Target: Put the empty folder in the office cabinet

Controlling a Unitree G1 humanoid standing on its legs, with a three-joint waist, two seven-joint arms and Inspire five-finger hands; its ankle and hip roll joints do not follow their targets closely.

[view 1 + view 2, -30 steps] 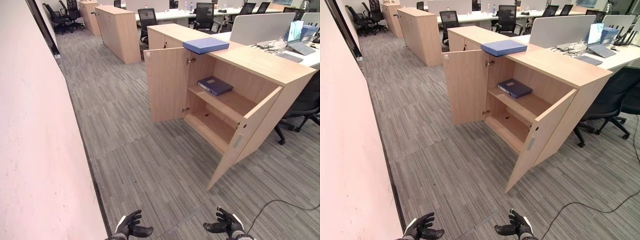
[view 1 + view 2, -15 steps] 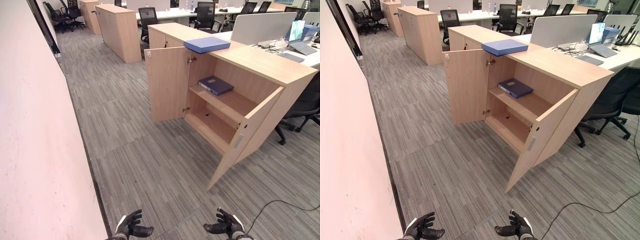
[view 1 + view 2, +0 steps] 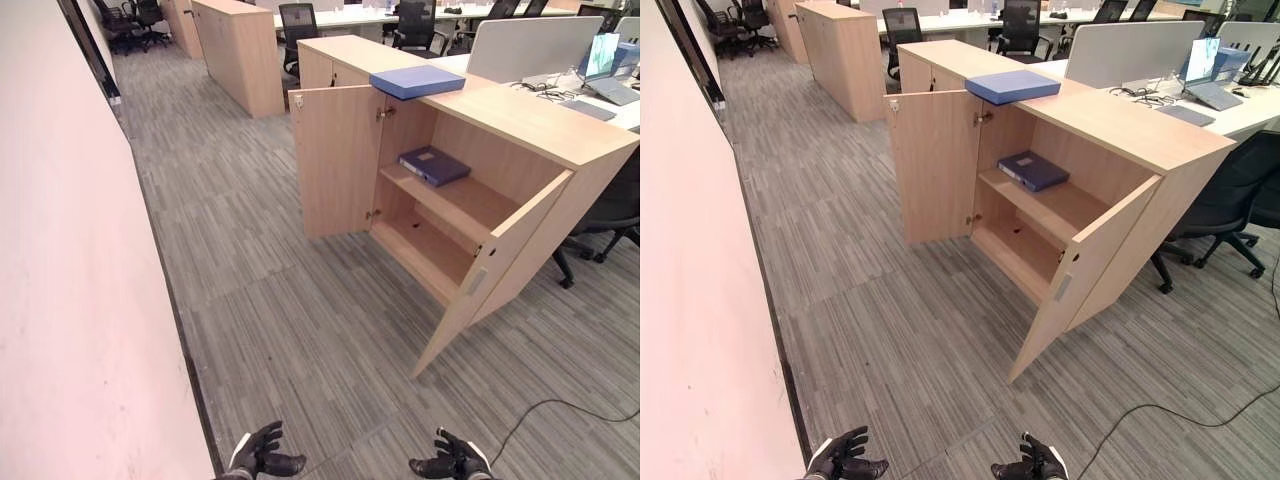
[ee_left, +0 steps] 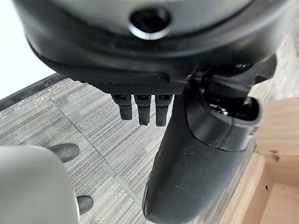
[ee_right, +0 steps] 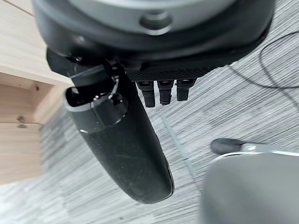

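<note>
A wooden office cabinet (image 3: 520, 125) stands ahead with both doors swung open. On its top, near the left corner, lies a light blue folder (image 3: 416, 81). A darker blue folder (image 3: 433, 166) rests flat on the upper shelf inside, and the lower shelf is bare. My left hand (image 3: 262, 455) and right hand (image 3: 452, 463) hang low near me over the carpet, far from the cabinet. Both are open and hold nothing. In the left wrist view the thumb (image 4: 196, 154) sticks out beside relaxed fingers (image 4: 142, 109) above the floor.
A pale wall (image 3: 70, 300) runs along my left side. The right cabinet door (image 3: 497, 270) juts out toward me, the left door (image 3: 335, 160) stands sideways. A second cabinet (image 3: 240, 50), desks, a laptop and office chairs (image 3: 610, 210) lie behind and to the right.
The whole picture has shifted slightly, with the cabinet a little higher and the hands lower in view. Neither hand has changed its pose and the folders have not moved.
</note>
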